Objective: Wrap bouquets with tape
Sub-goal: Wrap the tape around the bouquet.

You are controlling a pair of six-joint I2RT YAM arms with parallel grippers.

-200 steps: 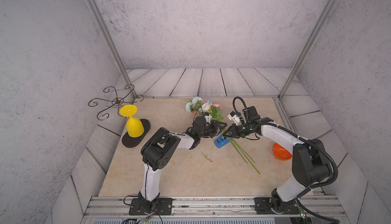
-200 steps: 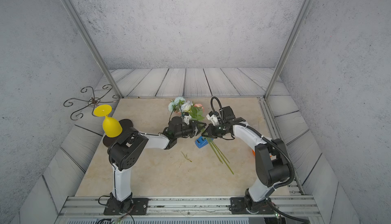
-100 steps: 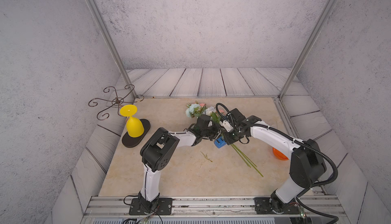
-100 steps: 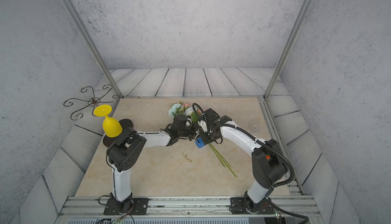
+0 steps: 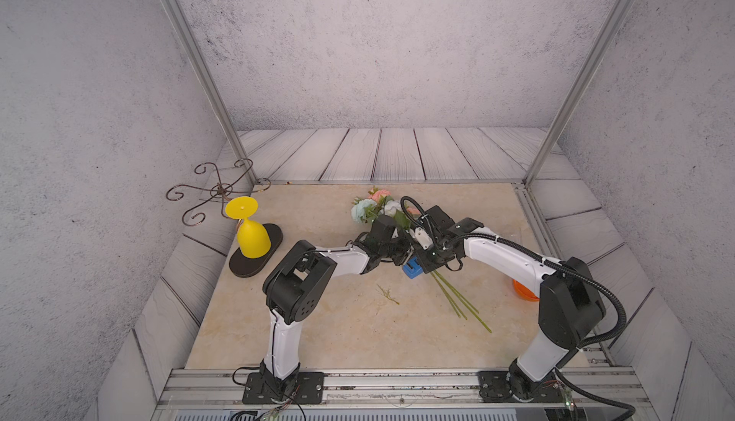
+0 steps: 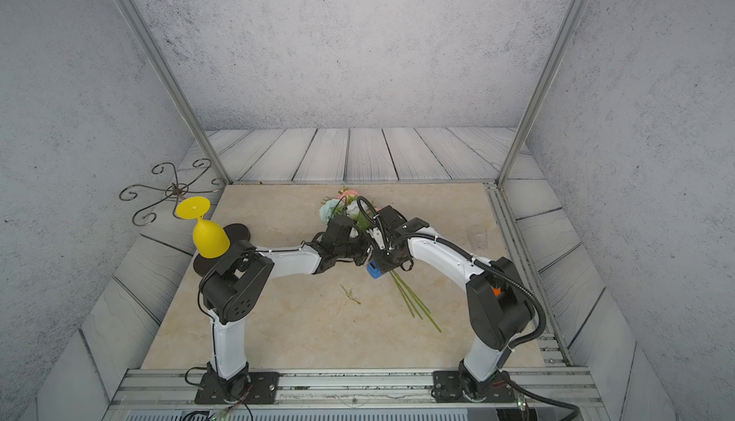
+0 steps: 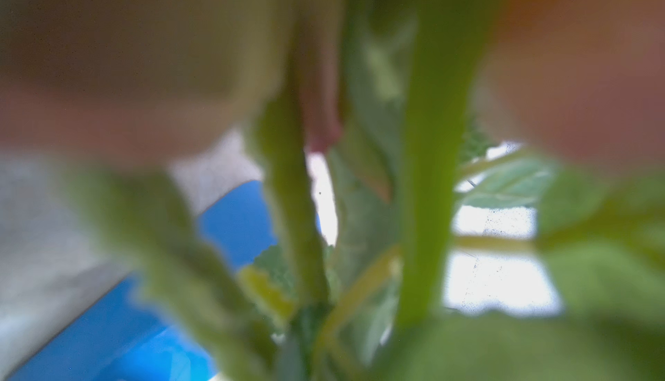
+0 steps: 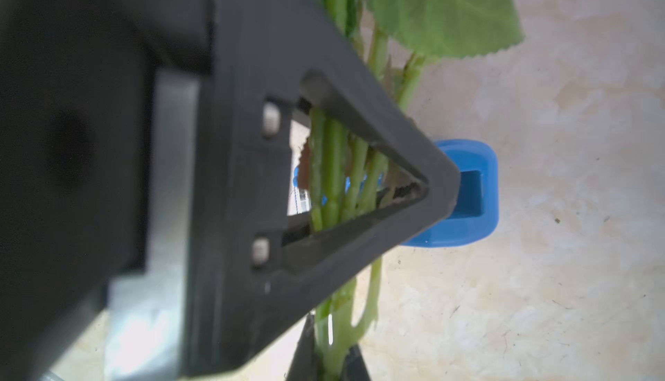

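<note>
Green stems of the bouquets (image 8: 333, 167) cross at the right gripper (image 8: 424, 186), fingers clamped on them; left gripper (image 5: 399, 254) closure cannot be told. Bunch stems tightly beside the tape dispenser (image 8: 478, 224).

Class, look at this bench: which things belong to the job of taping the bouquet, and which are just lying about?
Job in hand: bouquet; blue tape dispenser.

Lying about: yellow goblet; black oval base; curly wire stand; loose green sprig; orange round object; clear cup.
</note>
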